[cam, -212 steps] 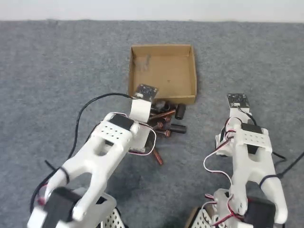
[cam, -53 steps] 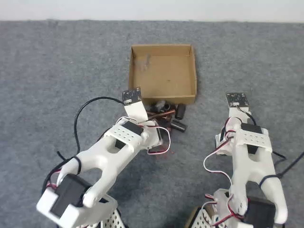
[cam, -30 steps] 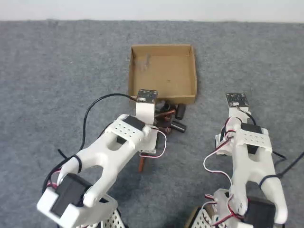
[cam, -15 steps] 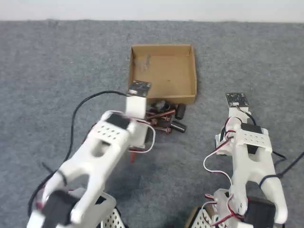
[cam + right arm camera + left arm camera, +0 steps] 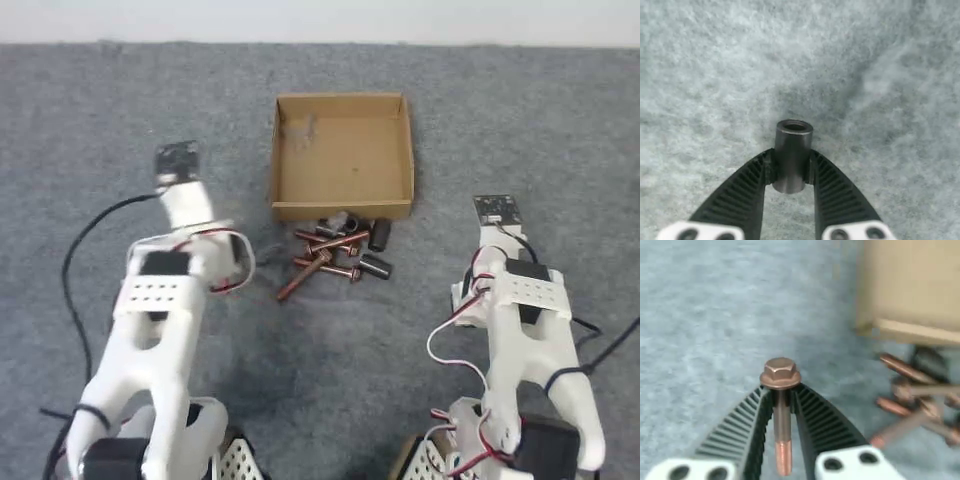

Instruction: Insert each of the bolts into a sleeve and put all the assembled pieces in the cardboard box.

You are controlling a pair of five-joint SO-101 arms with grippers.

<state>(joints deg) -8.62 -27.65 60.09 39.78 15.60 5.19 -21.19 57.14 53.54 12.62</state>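
My left gripper [image 5: 781, 390] is shut on a copper bolt [image 5: 781, 410], hex head out past the fingertips, held over bare carpet to the left of the cardboard box [image 5: 910, 290]. In the high view the left arm [image 5: 165, 270] stands left of the pile. My right gripper [image 5: 791, 161] is shut on a dark sleeve [image 5: 792, 147], open end pointing away, above the carpet. The right arm [image 5: 520, 300] stays at the right, apart from the pile. Loose copper bolts [image 5: 305, 275] and dark sleeves [image 5: 376, 266] lie just in front of the open box [image 5: 340, 210].
Grey carpet [image 5: 120, 110] covers the whole table. The left arm's black cable [image 5: 80, 260] loops over the carpet at the left. Red and white wires [image 5: 450, 340] hang along the right arm. Open carpet lies between the two arms.
The left arm has swung left, away from the pile, carrying a bolt in its gripper. One bolt now lies at the pile's near-left edge. The right arm has kept still.
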